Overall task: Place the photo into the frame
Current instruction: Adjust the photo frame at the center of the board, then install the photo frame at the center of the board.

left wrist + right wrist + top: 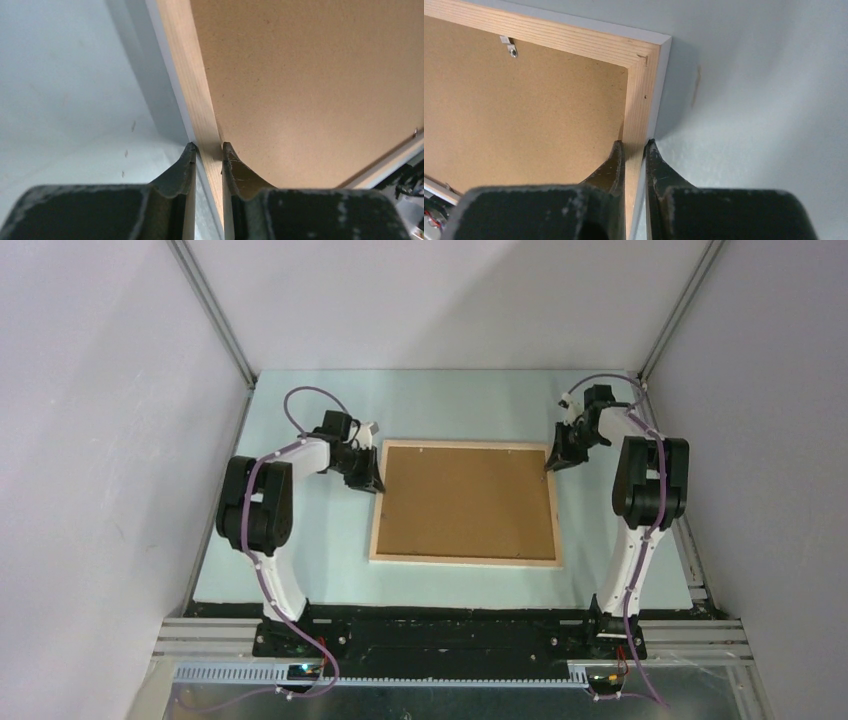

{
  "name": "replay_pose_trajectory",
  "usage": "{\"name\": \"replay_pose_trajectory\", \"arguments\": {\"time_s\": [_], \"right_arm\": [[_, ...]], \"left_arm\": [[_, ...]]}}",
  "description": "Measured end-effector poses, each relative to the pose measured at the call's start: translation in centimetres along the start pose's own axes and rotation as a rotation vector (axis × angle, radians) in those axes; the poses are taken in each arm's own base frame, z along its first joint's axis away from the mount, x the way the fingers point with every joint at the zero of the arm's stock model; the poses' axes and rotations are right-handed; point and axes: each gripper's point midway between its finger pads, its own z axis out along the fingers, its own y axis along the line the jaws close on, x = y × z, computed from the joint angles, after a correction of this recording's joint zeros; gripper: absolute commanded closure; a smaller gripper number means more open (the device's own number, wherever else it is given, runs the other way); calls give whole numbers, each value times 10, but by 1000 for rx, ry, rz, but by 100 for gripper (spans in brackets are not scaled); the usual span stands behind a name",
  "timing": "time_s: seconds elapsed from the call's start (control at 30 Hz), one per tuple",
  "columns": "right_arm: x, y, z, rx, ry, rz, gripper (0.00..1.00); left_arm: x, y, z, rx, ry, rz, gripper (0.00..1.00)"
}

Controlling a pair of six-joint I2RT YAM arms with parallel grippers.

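- Left of centre in the top view, the left gripper (368, 478) sits at the left rail of the frame (465, 560), just above that rail's middle.
- In the left wrist view its two dark fingers (180, 172) are nearly closed and pinch the pale wooden rail between them, one tip on the outer white edge and the other on the inner side against the board.
- The frame lies back-up in the middle of the pale table (300, 540), its bare-wood rim facing the camera. The pictures do not settle whether it rests flat or is slightly raised.
- A plain brown backing board (467, 500) fills the frame's opening.
- In the upper left of the right wrist view, a small metal tab (509, 46) sits on the board just under the far rail.
- Right of centre in the top view, the right gripper (553, 458) is at the frame's right rail, close to the upper right corner.
- Its fingers (611, 165) are likewise drawn close and clamp the wooden rail, one inside the rim and one outside.
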Motion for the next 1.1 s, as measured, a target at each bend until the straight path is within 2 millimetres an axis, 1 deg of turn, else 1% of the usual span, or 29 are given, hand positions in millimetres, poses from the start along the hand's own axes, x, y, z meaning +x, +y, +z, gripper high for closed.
{"name": "replay_pose_trajectory", "arguments": {"time_s": [0.03,0.1,0.17,0.23,0.27,0.3,0.33,0.37,0.4,0.47,0.57,0.7,0.77,0.93,1.03,1.1], "right_arm": [[-9,3,3,-5,-6,-25,99],[-18,8,9,-18,-10,-61,98],[-23,14,12,-34,-7,-92,95],[-25,20,16,-50,2,-119,90],[-24,23,17,-56,5,-128,83],[-24,26,18,-59,9,-139,79],[-24,28,19,-61,11,-148,69],[-24,31,20,-65,13,-158,65],[-23,35,21,-71,17,-168,55],[-22,41,22,-88,18,-181,47],[-22,47,23,-110,17,-195,37],[-22,45,20,-111,6,-192,34],[-18,43,16,-103,7,-188,34],[11,37,7,-75,36,-165,34],[25,35,2,-58,52,-152,35],[31,35,1,-48,58,-144,36]], "left_arm": [[6,0,-3,7,9,-8,100],[17,0,-7,24,28,-12,100],[28,0,-12,35,44,-7,100],[41,0,-17,34,66,-6,100],[45,0,-20,33,74,-4,100],[49,0,-22,32,82,-2,100],[53,1,-24,29,89,-3,100],[56,2,-25,26,95,-5,100],[59,4,-28,21,101,-7,100],[63,7,-31,10,109,-15,100],[65,9,-33,5,116,-18,100],[66,9,-33,6,118,-20,100],[66,9,-33,6,118,-20,100],[66,9,-33,5,118,-23,100],[66,9,-32,5,118,-25,100],[66,9,-32,4,117,-29,100]]}}
